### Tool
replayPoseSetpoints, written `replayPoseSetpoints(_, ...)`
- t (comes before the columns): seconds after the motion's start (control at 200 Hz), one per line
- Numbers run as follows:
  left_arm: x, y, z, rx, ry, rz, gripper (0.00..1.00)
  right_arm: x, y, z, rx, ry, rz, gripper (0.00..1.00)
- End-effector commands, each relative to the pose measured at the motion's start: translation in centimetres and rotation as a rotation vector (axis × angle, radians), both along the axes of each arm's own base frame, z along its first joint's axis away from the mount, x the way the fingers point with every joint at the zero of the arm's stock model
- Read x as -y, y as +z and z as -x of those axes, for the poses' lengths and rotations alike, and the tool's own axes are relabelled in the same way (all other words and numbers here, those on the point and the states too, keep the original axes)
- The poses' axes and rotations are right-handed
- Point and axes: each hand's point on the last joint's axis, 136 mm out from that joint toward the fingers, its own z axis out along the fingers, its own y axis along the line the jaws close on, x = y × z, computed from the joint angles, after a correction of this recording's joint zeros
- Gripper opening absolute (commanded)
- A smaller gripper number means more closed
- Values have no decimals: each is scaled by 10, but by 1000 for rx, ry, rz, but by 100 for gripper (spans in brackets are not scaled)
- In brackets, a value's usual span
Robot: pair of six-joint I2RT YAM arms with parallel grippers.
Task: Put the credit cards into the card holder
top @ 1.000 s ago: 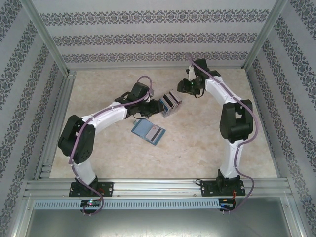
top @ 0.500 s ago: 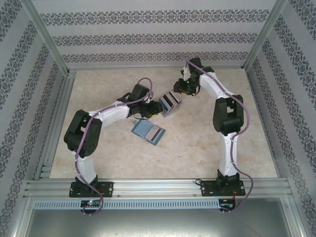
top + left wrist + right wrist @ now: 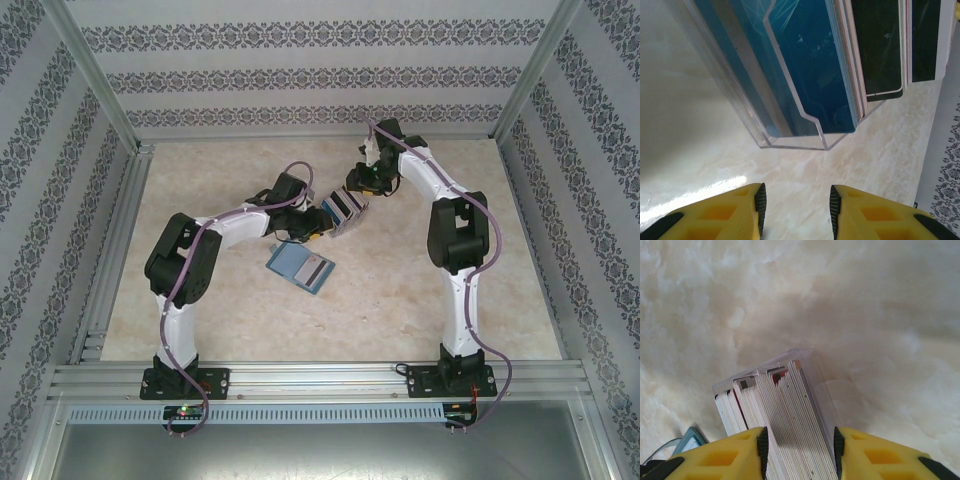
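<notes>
The clear tiered card holder [image 3: 346, 206] stands mid-table, packed with credit cards. Blue cards [image 3: 815, 65] fill its front slot and black ones [image 3: 880, 45] sit behind. My left gripper [image 3: 317, 222] sits just in front of the holder's clear front wall [image 3: 790, 136]. In its wrist view this gripper [image 3: 797, 210] is open with bare table between the pads. My right gripper [image 3: 358, 187] hangs over the holder's back. In its wrist view the jaws [image 3: 800, 452] straddle the rear stack of whitish card edges [image 3: 790, 410]. An open blue wallet, holding a pale card with a dark stripe, lies near the left gripper.
The marble-patterned table top [image 3: 420, 290] is fenced by aluminium rails [image 3: 110, 250] and patterned walls. The holder's clear back wall [image 3: 816, 371] lies close to the right finger. A corner of the blue wallet [image 3: 690, 437] shows at the lower left of the right wrist view.
The right arm shifted slightly left and brought its gripper a little lower at the holder's back. The left arm's elbow rose and shifted right while its gripper stayed by the holder.
</notes>
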Motion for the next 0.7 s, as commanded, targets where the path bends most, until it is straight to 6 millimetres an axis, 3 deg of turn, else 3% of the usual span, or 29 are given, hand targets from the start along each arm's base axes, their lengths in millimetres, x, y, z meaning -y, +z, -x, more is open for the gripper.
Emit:
replayPoseSetpoints(0.0,3,1,-18,15,16,42,41,-7,3,5,-1,33,0,42)
replayPoseSetpoints(0.14,10,-4,-25,8,17,73,41,-14,4,7,2,57,2,42)
replayPoseSetpoints(0.35,11,-7,-27,4,21,79,41,-15,-12,14,-31,65,7,42)
replayPoseSetpoints(0.694,15,-11,-24,-8,22,101,41,-22,8,16,6,88,3,42)
